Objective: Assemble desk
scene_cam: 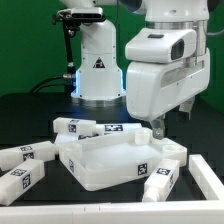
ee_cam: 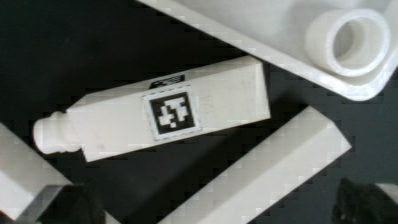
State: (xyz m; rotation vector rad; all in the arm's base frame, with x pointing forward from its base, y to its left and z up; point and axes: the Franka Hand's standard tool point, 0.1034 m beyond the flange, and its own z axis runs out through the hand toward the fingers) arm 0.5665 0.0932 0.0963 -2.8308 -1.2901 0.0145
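The desk lies in loose white parts on the black table. Its rimmed tabletop [scene_cam: 108, 162] is in the middle of the exterior view. Tagged legs lie around it: one behind [scene_cam: 76, 127], two at the exterior view's left [scene_cam: 26, 153] [scene_cam: 18, 181] and one at the front right [scene_cam: 160, 181]. My gripper [scene_cam: 168, 120] hangs open over the parts beside the tabletop's right end, holding nothing. The wrist view shows a tagged leg [ee_cam: 169, 110] beside a tabletop corner [ee_cam: 349, 42] with a round socket. The dark fingertips [ee_cam: 54, 205] stand wide apart on either side of a plain white bar [ee_cam: 267, 170] lying below them.
The white robot base [scene_cam: 98, 65] with a triangle logo stands behind the parts. A long white bar [scene_cam: 100, 212] runs along the front edge, and another white block [scene_cam: 206, 176] stands at the exterior view's right.
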